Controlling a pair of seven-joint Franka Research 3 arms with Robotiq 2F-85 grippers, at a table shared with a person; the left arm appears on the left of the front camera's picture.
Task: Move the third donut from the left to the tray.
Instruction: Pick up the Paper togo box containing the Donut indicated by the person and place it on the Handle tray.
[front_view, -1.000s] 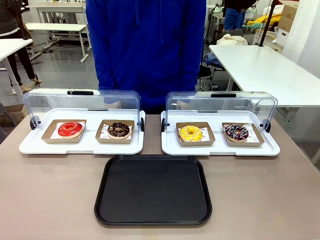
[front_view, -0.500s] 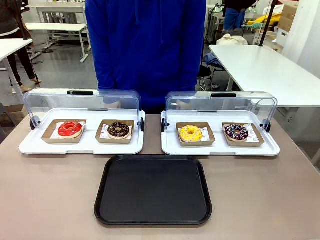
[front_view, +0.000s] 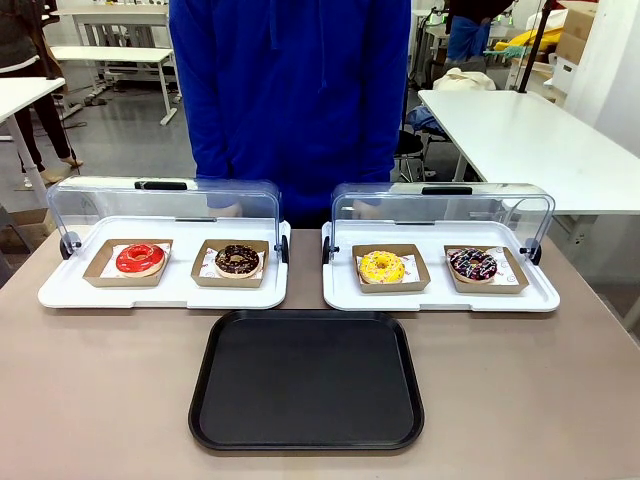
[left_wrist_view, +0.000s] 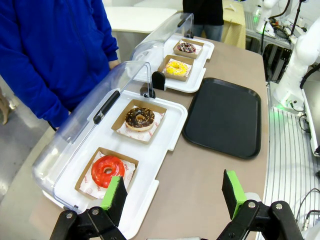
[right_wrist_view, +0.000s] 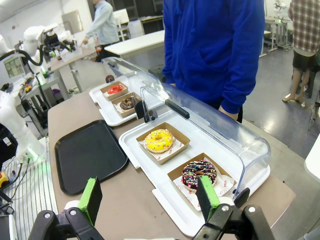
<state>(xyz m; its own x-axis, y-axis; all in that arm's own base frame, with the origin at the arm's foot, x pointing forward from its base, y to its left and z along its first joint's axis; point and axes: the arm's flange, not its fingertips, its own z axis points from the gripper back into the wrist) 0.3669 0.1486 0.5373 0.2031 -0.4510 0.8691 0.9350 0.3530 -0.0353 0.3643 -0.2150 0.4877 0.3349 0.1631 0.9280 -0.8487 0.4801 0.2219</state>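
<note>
The third donut from the left (front_view: 381, 266) has bright yellow icing and lies in a shallow brown cardboard box on the right white tray; it also shows as the yellow donut (right_wrist_view: 159, 140) and, far off, the same yellow donut (left_wrist_view: 176, 68). The black tray (front_view: 306, 378) lies flat at the near middle of the table, seen too as the black tray (left_wrist_view: 223, 116) and black tray (right_wrist_view: 89, 154). My left gripper (left_wrist_view: 172, 195) is open above the table's left end, near the red donut (left_wrist_view: 107, 170). My right gripper (right_wrist_view: 150, 198) is open above the table's right end, nothing between its fingers.
Two white trays (front_view: 162, 291) with raised clear domed lids (front_view: 440, 206) hold the boxes; a red donut (front_view: 139, 258) and chocolate donuts (front_view: 237, 260) fill the others. A person in a blue top (front_view: 290, 90) stands at the far edge. Another white arm's base (left_wrist_view: 300, 65) stands beside the table.
</note>
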